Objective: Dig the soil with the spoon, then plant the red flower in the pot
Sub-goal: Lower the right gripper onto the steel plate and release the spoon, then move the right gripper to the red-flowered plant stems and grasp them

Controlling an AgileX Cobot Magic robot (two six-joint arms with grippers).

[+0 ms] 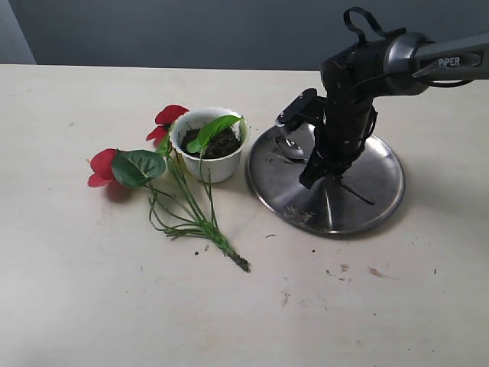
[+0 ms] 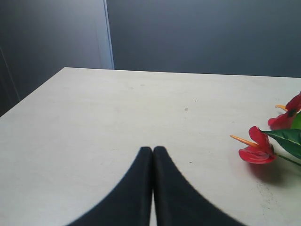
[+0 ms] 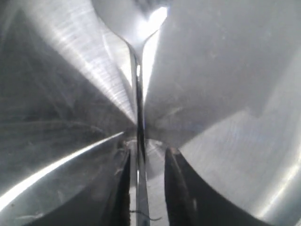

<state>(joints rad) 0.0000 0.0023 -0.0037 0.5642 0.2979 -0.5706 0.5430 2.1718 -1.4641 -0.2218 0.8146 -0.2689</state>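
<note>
The spoon (image 1: 357,192) lies on the steel plate, its bowl (image 1: 289,144) toward the pot. My right gripper (image 1: 315,175) is lowered onto the plate over the handle. In the right wrist view the handle (image 3: 139,117) runs between the fingers of the right gripper (image 3: 147,151); both fingers stand apart from it, so the gripper is open. The white pot (image 1: 212,167) holds dark soil (image 1: 223,143). The red flower (image 1: 102,167) lies on the table beside the pot, one leaf resting in it. My left gripper (image 2: 153,150) is shut and empty above bare table, with a red bloom (image 2: 256,149) off to its side.
The large round steel plate (image 1: 382,164) sits right of the pot, with dirt specks near its front rim (image 1: 299,215). Soil crumbs dot the table in front of it (image 1: 341,268). The flower's stems (image 1: 191,214) spread toward the table's front.
</note>
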